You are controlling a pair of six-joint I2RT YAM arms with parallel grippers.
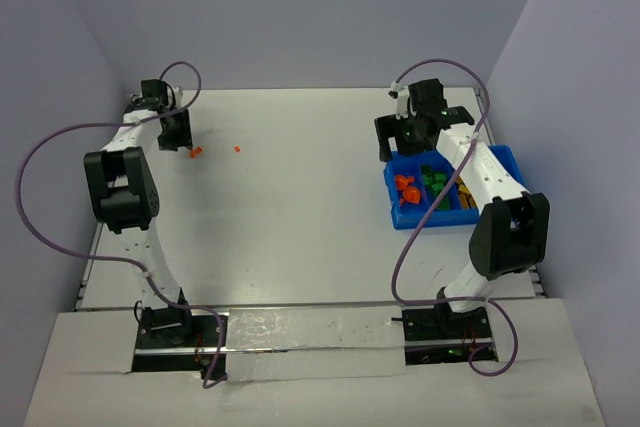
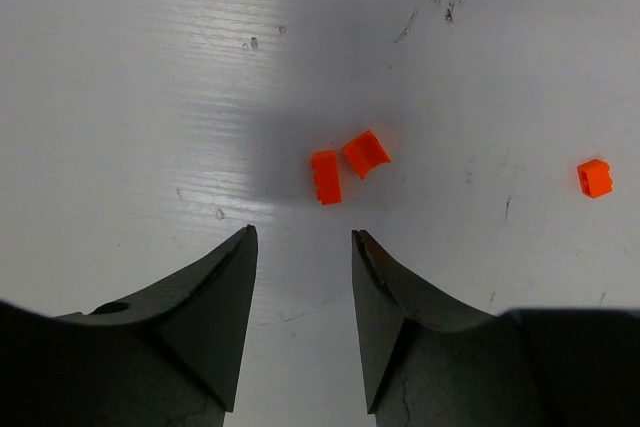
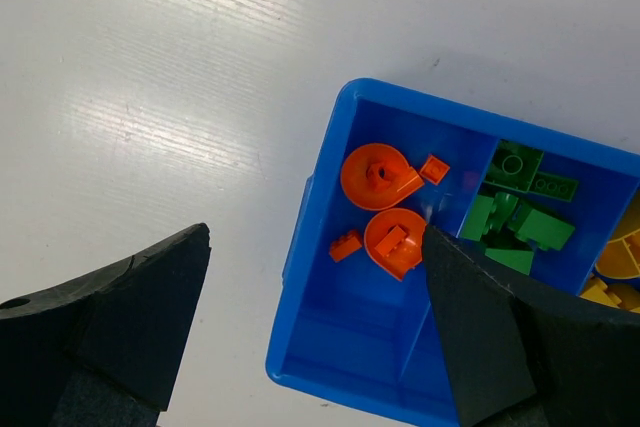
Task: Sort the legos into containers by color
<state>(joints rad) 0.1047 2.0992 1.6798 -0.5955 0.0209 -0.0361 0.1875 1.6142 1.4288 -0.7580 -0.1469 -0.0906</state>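
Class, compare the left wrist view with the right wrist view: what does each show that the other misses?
Left wrist only: three orange legos on the table, two together, one apart. Right wrist only: the blue bin, with orange pieces, green bricks and yellow bricks in separate compartments. Both: white table, and an open, empty gripper: left gripper, right gripper.

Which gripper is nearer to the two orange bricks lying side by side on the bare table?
Left. The left gripper hangs just short of the two orange bricks; the right gripper is across the table, over the blue bin.
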